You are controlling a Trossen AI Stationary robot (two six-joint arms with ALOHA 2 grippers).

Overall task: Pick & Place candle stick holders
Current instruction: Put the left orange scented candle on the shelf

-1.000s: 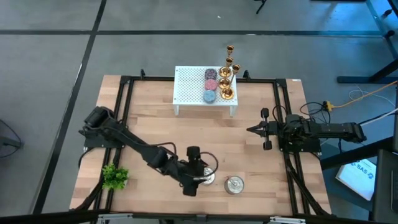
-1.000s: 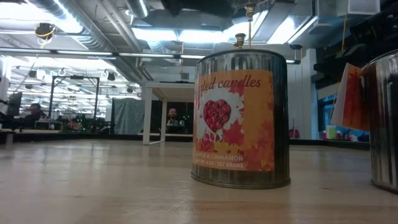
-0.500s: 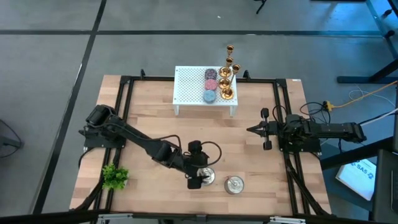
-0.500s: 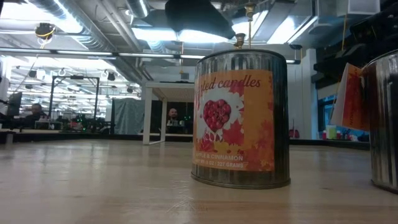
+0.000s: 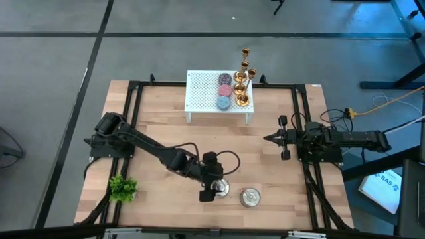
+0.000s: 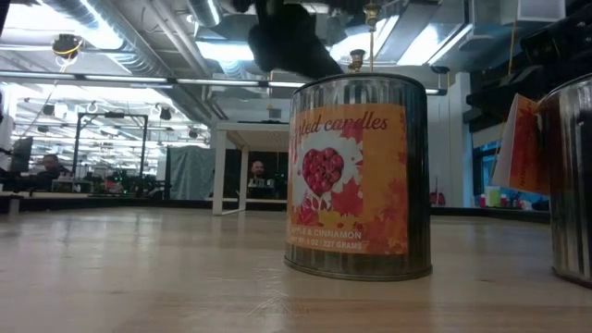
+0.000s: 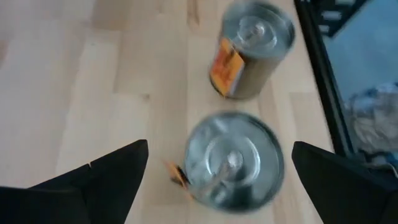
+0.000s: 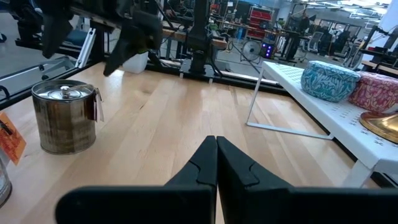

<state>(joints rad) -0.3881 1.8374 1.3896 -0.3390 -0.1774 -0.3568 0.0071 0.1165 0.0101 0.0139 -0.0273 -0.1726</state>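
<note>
Three brass holders (image 5: 243, 78) stood on the right end of the white rack (image 5: 199, 93) at the table's (image 5: 153, 133) far edge, lined along that end from the near corner outward, the farthest one looking past the rack's far right corner; I couldn't tell what it rested on. Pastel candles (image 5: 225, 89) sat just beside them on the rack. Judgement: holders looked like rigid, polished metal, light but top-heavy, slick under the pads, not fragile but easy to tip and knock into neighbours since they sat close together. Best grip probably across the thin stem between base and cup, fingers coming in level from the rack's open right side; the flared base would likely slide out of a pinch. Left gripper (image 5: 211, 188) was nowhere near them: it hung over the near edge of the table, right above a silver tin (image 7: 233, 158), fingers (image 7: 106, 177) spread wide either side of the lid, holding nothing, no contact visible. A second tin (image 5: 250, 196) stood just to the right along the same edge. Right gripper (image 5: 271, 139) waited over the right half of the table, well apart from the rack, fingertips pressed together with nothing between them. Green plant (image 5: 123, 188) sat at the near left corner. Neither arm had a holder.
</note>
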